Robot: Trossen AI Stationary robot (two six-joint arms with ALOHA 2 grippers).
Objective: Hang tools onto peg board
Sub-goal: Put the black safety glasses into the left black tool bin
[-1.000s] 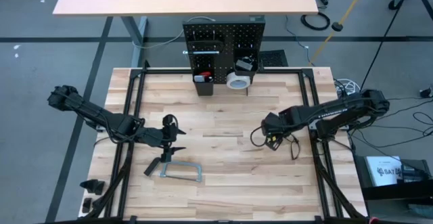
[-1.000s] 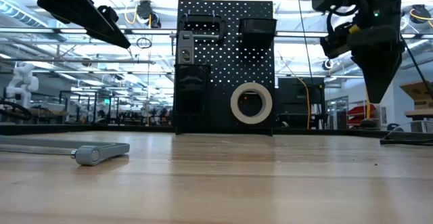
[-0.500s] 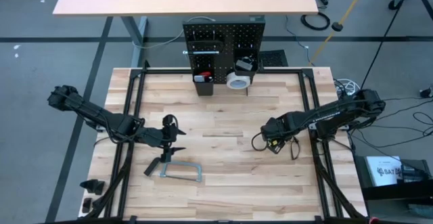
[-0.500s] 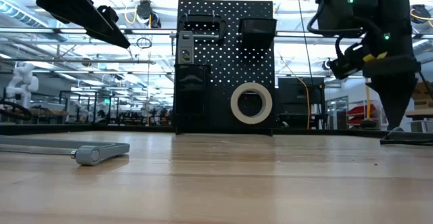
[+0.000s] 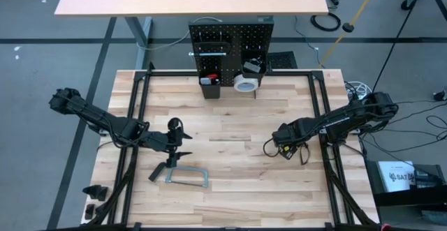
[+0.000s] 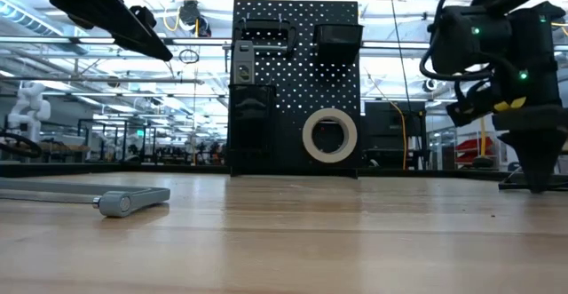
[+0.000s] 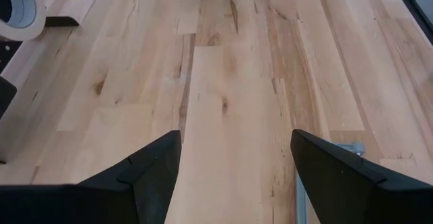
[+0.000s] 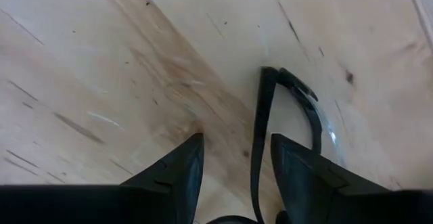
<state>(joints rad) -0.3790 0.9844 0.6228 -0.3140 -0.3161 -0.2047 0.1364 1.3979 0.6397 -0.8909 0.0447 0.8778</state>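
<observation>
— What is the desk (image 5: 230, 154) made of?
— Pale wood in jointed planks, smooth with a soft sheen, with dark knots and fine scratches.
— And the peg board (image 6: 295, 81)?
— Black perforated metal, matt. The tape roll (image 6: 329, 135) on it looks like white paper, dull.
— The hacksaw (image 5: 186, 176) lying on the desk?
— Grey metal, a brushed look.
— The fingers (image 7: 152, 170)?
— Dark matt plastic. The black-framed glasses beside the right ones look smooth and slightly glossy.

Black perforated peg board (image 5: 230, 39) with white tape roll (image 5: 245, 84); grey hacksaw (image 5: 183, 176); pale striped wooden table (image 5: 230, 196); black-framed glasses lying on it.
</observation>
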